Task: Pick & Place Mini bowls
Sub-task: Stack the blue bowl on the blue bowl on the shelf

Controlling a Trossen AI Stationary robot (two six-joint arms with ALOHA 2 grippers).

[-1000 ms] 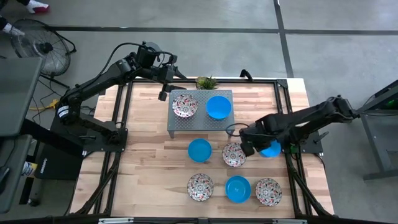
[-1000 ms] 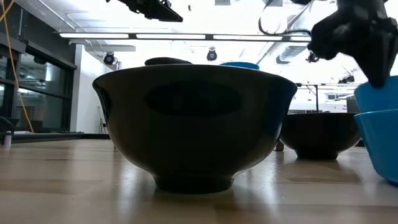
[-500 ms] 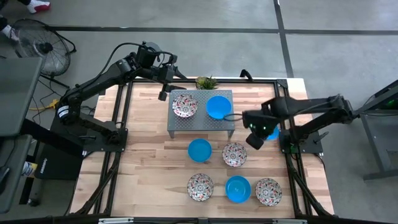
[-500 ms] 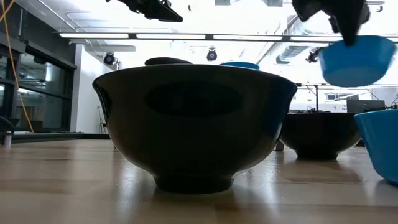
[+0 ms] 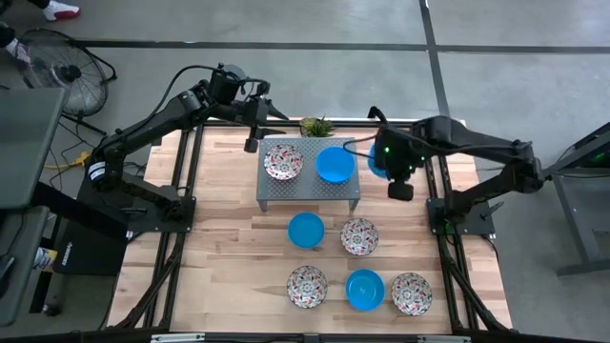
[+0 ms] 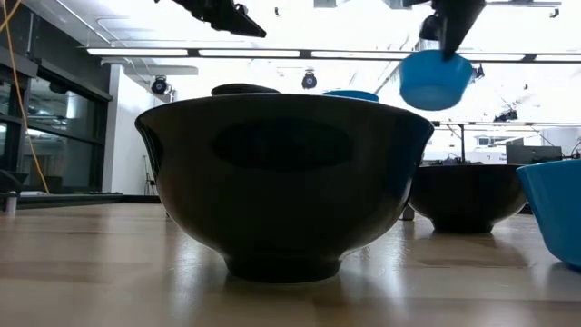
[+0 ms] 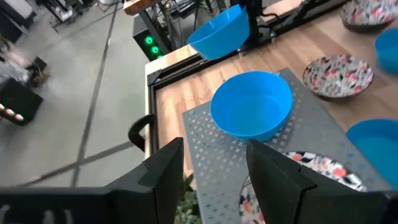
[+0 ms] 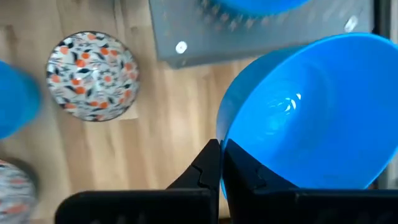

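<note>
Right tool [image 8: 221, 163] is clamped on the rim of a blue mini bowl [image 5: 378, 162], carried in the air just beside the grey perforated stand [image 5: 276, 190]. On that stand sit a floral mini bowl [image 5: 283, 160] and another blue bowl [image 5: 335, 164]. Left tool [image 7: 211, 165], fingers apart, hovers over the stand's far edge.

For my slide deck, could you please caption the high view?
Right hand carries a plain blue round bowl beside the grey perforated metal stand; left hand waits open behind it.
</note>
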